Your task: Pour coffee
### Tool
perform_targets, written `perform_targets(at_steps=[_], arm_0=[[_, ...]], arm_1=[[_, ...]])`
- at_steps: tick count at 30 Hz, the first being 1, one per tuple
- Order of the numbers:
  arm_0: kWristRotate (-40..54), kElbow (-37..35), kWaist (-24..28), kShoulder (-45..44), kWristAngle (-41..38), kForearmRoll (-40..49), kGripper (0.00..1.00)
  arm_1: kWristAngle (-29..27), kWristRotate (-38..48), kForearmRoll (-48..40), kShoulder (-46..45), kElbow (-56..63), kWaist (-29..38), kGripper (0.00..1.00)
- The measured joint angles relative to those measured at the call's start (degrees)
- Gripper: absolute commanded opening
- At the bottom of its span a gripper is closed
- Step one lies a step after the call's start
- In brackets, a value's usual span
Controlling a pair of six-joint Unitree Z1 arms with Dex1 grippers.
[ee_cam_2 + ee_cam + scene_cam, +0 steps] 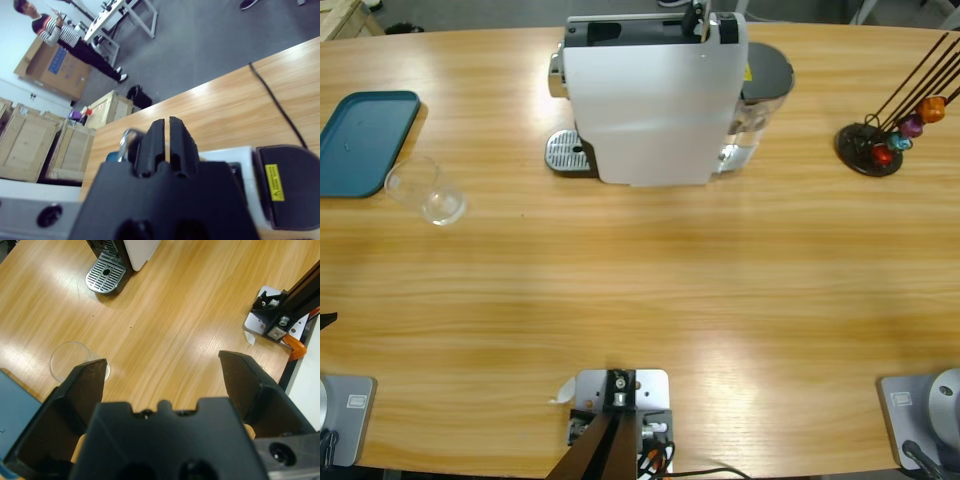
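The clear glass (pixel 428 190), seemingly empty, stands on the worktop (pixel 650 290) left of the coffee machine (pixel 655 95); light, slick and fragile, it wants gripping mid-wall by the left claw (pixel 162 371), now spread wide, while the right claw (pixel 164 135) is pressed together.

A coffee machine (pixel 650 95) stands at the surface's (pixel 650 290) far middle, a glass (pixel 426 190) and tray (pixel 365 140) left, a capsule holder (pixel 880 140) right.

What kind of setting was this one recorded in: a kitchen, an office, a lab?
Most likely a lab or workshop: wooden crates and a cardboard box on a grey floor beside the long wooden table, with a capsule coffee machine staged on it.
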Motion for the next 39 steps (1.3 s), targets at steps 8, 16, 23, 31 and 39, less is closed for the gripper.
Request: perform_targets(at_steps=[8, 16, 23, 31, 39], arm_0=[[0.0, 0.07, 0.0, 0.0, 0.0, -0.45, 0.968], [0.0, 0.17, 0.0, 0.0, 0.0, -0.69, 0.968], [0.0, 0.29, 0.0, 0.0, 0.0, -0.92, 0.968], [0.0, 0.41, 0.0, 0.0, 0.0, -1.46, 0.968], [0.0, 0.59, 0.0, 0.0, 0.0, -1.58, 0.968]], arm_1=[[0.0, 0.89, 0.0, 0.86, -1.11, 3.53, 0.0], [0.0, 0.98, 2.92, 6.46, -7.63, 5.21, 0.0], [0.0, 0.98, 6.67, 10.34, -12.64, 5.78, 0.0], [0.0, 0.98, 7.72, 13.77, -14.82, 6.41, 0.0], [-0.11, 0.96, 10.29, 17.63, -17.42, 9.95, 0.0]])
